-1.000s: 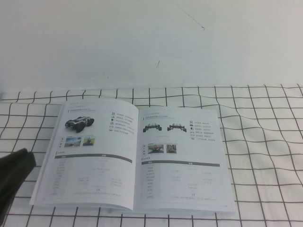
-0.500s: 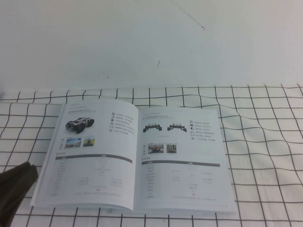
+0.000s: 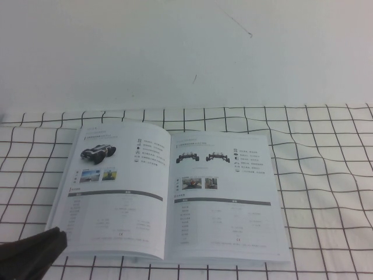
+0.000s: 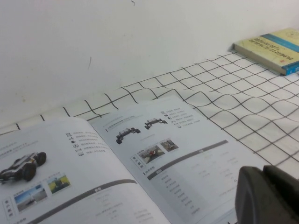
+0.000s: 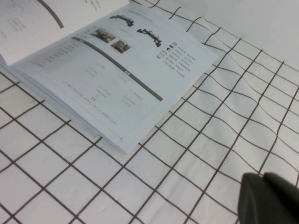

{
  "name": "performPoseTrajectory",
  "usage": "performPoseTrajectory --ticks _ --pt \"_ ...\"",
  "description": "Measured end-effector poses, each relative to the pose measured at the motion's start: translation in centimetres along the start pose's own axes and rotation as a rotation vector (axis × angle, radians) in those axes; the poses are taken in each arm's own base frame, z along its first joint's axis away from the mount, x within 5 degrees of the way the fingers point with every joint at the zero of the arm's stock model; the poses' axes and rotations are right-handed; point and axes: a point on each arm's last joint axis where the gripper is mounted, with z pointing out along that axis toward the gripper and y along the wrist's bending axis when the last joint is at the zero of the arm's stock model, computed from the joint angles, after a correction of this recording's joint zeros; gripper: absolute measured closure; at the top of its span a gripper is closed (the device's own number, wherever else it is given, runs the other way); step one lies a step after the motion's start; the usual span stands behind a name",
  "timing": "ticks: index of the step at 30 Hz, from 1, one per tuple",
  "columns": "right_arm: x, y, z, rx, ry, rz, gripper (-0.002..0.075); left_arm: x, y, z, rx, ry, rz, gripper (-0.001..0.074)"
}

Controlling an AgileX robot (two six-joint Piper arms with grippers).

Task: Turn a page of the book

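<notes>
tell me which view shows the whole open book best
The high view: the book lies open, both pages and all edges visible but for the near left corner, which the left gripper hides. The left wrist view cuts off its near side behind the left gripper. The right wrist view shows mainly one page, beyond the shut right gripper.

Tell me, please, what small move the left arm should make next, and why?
Probably draw the left gripper back off the book at its near left corner, to park. Both pages lie flat, nothing is lifted or held, and the right gripper hangs over the checked cloth beside the book, fingers shut.
</notes>
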Motion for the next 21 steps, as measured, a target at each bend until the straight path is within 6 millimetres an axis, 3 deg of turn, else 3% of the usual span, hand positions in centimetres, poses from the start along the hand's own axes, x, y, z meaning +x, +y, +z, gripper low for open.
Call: performPoseTrajectory --ticks 5,10,14,21 --pt "0.0 0.0 0.0 0.000 -0.002 0.000 0.0726 2.3 1.4 -0.2 -0.148 -0.128 -0.029 0.0737" --pt "0.0 0.0 0.0 0.000 -0.002 0.000 0.0726 5.2 3.0 -0.7 -0.355 -0.225 0.164 0.0737" --pt "0.0 0.0 0.0 0.000 -0.002 0.000 0.0726 7.9 3.8 -0.4 -0.432 -0.315 0.180 0.0737" --pt "0.0 0.0 0.0 0.000 -0.002 0.000 0.0726 9.6 4.2 -0.5 -0.506 -0.220 0.097 0.0737"
